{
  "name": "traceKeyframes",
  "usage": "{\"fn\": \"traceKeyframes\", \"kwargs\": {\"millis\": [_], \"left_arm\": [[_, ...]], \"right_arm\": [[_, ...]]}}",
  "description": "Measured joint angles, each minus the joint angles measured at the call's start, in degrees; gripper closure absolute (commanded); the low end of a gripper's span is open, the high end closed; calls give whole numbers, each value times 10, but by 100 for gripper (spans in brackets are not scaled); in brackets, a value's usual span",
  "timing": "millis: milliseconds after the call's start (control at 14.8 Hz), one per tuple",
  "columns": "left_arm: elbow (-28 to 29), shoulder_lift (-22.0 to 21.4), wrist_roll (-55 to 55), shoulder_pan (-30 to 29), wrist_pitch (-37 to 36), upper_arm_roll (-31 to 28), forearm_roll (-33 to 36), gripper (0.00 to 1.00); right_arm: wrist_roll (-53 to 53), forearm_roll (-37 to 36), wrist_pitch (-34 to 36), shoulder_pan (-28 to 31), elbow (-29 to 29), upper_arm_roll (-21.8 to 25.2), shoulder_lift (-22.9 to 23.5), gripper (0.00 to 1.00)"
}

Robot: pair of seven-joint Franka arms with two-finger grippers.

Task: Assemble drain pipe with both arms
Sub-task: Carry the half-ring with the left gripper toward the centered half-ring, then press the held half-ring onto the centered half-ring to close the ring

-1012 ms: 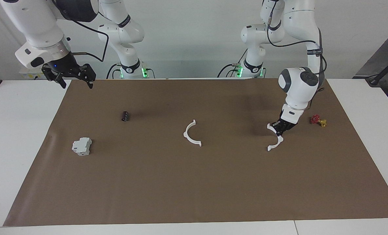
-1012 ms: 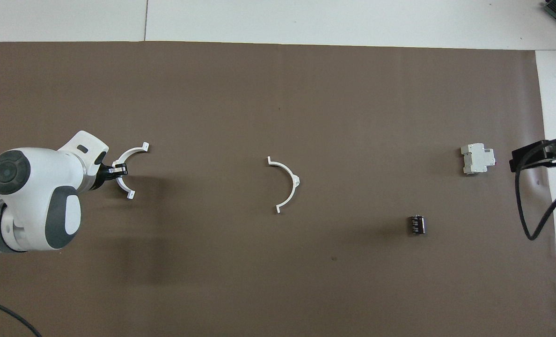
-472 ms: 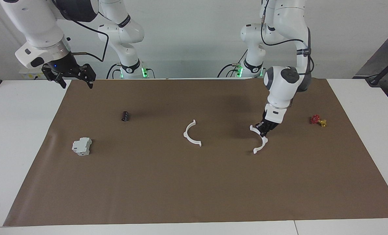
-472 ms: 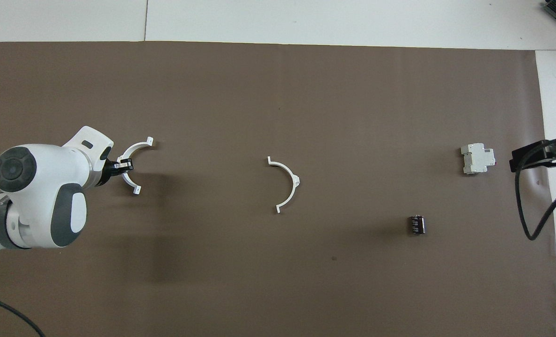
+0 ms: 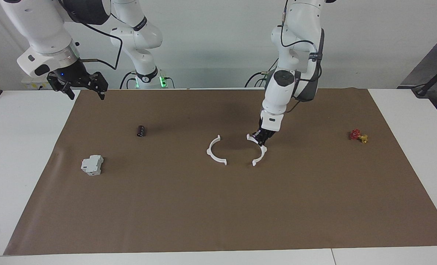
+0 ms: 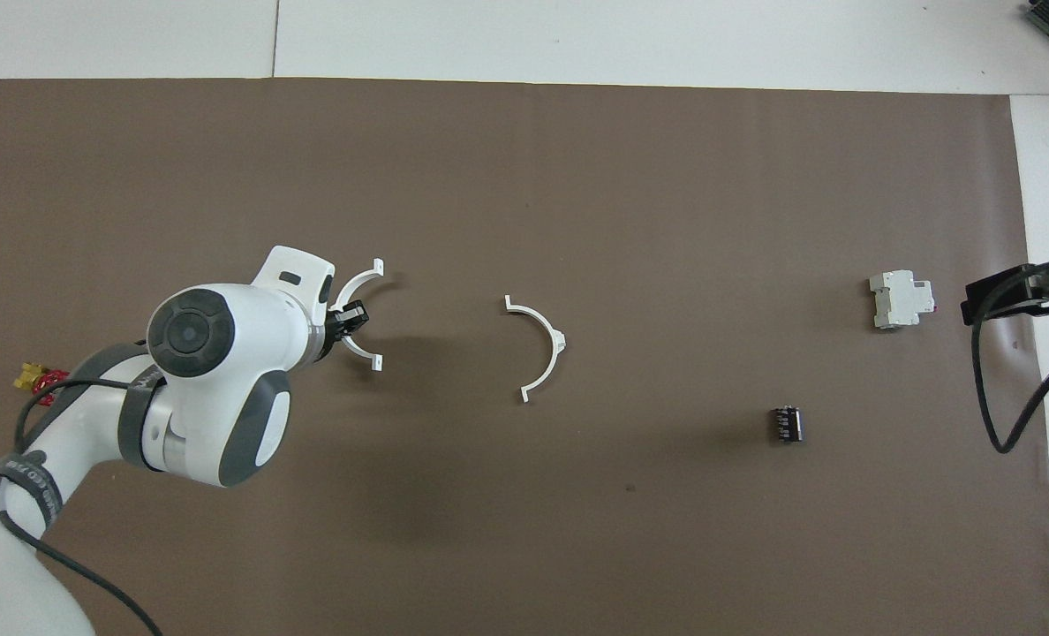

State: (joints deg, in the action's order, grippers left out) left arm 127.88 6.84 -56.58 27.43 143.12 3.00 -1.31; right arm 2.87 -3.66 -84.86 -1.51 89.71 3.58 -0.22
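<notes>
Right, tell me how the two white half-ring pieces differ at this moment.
The held half-ring is gripped at its middle by the left tool; the free half-ring lies untouched at the middle of the brown mat.
Their open sides face each other with a gap between: the held one sits toward the left arm's end, the free one toward the right arm's.
Both are thin white arcs with small end tabs.

A bare strip of tabletop (image 5: pixel 237 151) separates the held arc (image 5: pixel 259 151) from the resting arc (image 5: pixel 214 152) at frame centre; no obstacle stands between them.
</notes>
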Motion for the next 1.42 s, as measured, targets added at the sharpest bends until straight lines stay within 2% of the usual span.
{"fn": "traceKeyframes", "kwargs": {"millis": [405, 877, 1417], "left_arm": [[-27, 4, -83, 62, -4, 0, 4, 100], [-66, 55, -142, 68, -37, -3, 85, 100], [-91, 58, -211, 85, -61, -2, 127, 100]], "right_arm": [[0, 0, 0, 0, 0, 0, 0, 0], [0, 0, 0, 0, 0, 0, 0, 0], [0, 0, 0, 0, 0, 0, 0, 0]]}}
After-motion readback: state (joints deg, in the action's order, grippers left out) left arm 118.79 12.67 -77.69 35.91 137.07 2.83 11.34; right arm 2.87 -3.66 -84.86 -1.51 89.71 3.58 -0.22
